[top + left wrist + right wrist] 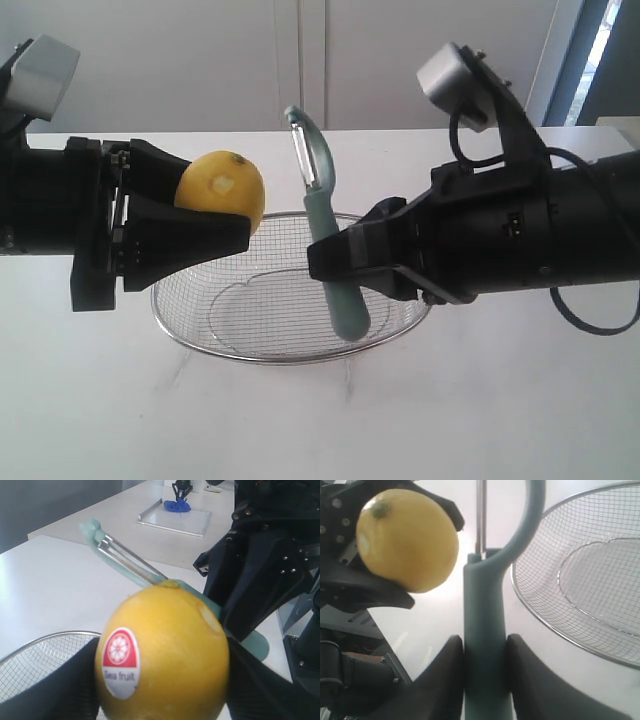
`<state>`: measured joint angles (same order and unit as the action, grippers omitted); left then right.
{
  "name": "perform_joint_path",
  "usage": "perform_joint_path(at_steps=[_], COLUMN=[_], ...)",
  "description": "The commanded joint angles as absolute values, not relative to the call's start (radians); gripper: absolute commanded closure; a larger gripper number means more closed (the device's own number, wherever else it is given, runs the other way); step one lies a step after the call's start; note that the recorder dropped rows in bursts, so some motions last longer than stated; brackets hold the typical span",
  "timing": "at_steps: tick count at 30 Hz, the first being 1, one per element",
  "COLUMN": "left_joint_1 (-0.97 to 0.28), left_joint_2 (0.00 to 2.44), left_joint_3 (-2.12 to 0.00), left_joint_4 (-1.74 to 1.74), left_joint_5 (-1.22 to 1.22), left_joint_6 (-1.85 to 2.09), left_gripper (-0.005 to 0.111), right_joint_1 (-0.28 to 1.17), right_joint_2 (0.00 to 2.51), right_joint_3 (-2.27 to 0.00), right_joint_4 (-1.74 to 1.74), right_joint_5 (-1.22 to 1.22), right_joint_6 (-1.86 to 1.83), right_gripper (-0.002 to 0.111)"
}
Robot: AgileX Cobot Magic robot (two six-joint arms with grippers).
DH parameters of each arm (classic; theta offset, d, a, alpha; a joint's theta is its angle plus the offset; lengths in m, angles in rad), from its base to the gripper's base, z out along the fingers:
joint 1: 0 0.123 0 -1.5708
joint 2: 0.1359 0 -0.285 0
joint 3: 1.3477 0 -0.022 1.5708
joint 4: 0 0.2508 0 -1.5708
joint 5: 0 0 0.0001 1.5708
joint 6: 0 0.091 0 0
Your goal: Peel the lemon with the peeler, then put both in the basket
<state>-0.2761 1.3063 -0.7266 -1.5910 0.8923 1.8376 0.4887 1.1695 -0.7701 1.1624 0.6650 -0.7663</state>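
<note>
– Lemons, peelers, baskets: how many of each did you have?

– One of each. My left gripper was clenched around the single lemon, raised above the basket rim on my left arm's side. The one basket sat on the white table. My right gripper was clamped on the handle of the one peeler, upright with its blade end up, over the basket and apart from the lemon.

– Anything else around, or in the way?

– In the exterior view my right finger crossed the middle of the handle. From my left wrist, the lemon hid the peeler's lower part, and my right arm filled the space behind. Far back lay a flat tray with something blue on it, too small to tell.

– Any writing?

– A red-and-white sticker on the lemon read "Sea fruit". A small pale peeled patch showed on its skin.
</note>
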Motion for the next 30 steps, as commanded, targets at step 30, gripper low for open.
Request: perform_joint_path(at_steps=[30], left_joint_1=[-0.281], left_joint_2=[1.306], left_joint_3=[-0.722], left_joint_4=[-1.615], left_joint_5=[0.913], left_joint_6=[1.84], left_gripper=[0.107], right_joint_1=[0.489], right_joint_2=[1.255], right_joint_3=[-0.767], right_joint_4=[1.113], right_joint_5=[0.809], right_joint_6=[-0.706], right_gripper=[0.108])
